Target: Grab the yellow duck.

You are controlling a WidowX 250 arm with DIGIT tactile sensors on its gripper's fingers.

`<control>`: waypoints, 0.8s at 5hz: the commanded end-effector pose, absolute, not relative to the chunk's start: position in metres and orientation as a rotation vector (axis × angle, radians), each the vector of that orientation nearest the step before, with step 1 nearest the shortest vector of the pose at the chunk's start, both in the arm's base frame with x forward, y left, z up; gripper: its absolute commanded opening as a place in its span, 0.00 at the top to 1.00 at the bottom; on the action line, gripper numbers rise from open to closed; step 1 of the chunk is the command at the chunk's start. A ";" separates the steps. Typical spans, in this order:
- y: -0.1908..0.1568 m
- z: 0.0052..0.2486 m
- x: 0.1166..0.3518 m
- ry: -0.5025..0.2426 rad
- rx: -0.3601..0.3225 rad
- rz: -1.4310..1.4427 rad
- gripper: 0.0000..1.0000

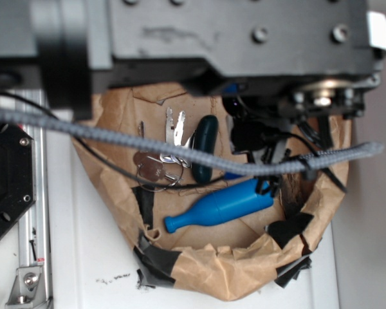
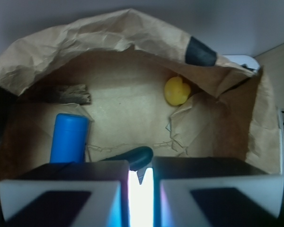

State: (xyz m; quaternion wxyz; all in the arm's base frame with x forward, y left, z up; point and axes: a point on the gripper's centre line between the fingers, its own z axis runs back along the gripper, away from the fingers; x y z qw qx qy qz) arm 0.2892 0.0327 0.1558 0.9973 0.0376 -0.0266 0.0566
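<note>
One yellow duck [image 2: 176, 91], one blue pin [image 1: 219, 206], one dark-handled tool-like piece [image 1: 204, 148] and a bunch of keys [image 1: 161, 161] lie in one brown paper bag [image 1: 212, 270] on a white counter [image 1: 90, 257]. The duck sits near the bag's far wall, well apart from the pin. The tool [image 2: 141, 189] hovers above, its two blocks nearly together with a thin gap, clamping nothing.

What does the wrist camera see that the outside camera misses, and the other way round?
Only the wrist view shows the yellow duck, lying against the crumpled paper wall at the far right, apart from everything else. It also shows the claw, its fingers nearly together with a thin gap. Only the exterior view shows the keys on their ring and the arm hanging overhead. Both show the paper bag, the blue pin and the dark handle.
</note>
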 end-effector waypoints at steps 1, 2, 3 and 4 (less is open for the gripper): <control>0.044 0.165 0.299 -0.192 0.111 0.135 0.00; 0.052 0.141 0.297 -0.302 0.135 0.204 0.00; 0.064 0.119 0.307 -0.387 0.148 0.297 0.00; 0.073 0.106 0.314 -0.436 0.137 0.341 0.00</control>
